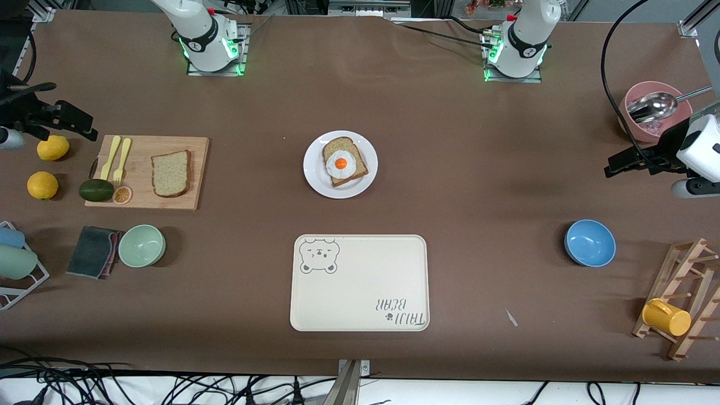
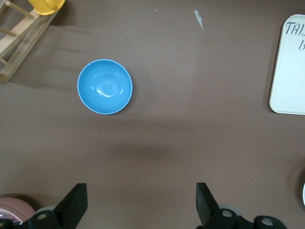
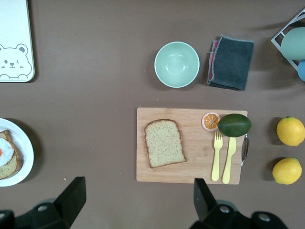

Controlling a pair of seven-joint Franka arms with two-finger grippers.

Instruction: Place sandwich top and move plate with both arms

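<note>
The sandwich top [image 1: 171, 173], a plain light brown bread slice, lies on a wooden cutting board [image 1: 197, 146] toward the right arm's end of the table; it also shows in the right wrist view [image 3: 165, 143]. The white plate [image 1: 316, 180] sits mid-table and bears a darker slice with a fried egg [image 1: 341, 163]; its edge shows in the right wrist view [image 3: 27, 151]. My right gripper [image 1: 84, 125] [image 3: 138, 200] hangs open and empty over the table near the lemons. My left gripper [image 1: 613, 166] [image 2: 141, 202] hangs open and empty over bare table beside the pink bowl.
A cream bear tray [image 1: 360, 292] lies nearer the camera than the plate. On the board: a yellow fork and knife, an avocado [image 1: 96, 190], an orange slice. Nearby: lemons [image 1: 43, 185], green bowl [image 1: 142, 245], grey cloth [image 1: 93, 251]. Blue bowl [image 1: 589, 242], pink bowl with spoon [image 1: 652, 112], wooden rack [image 1: 683, 298].
</note>
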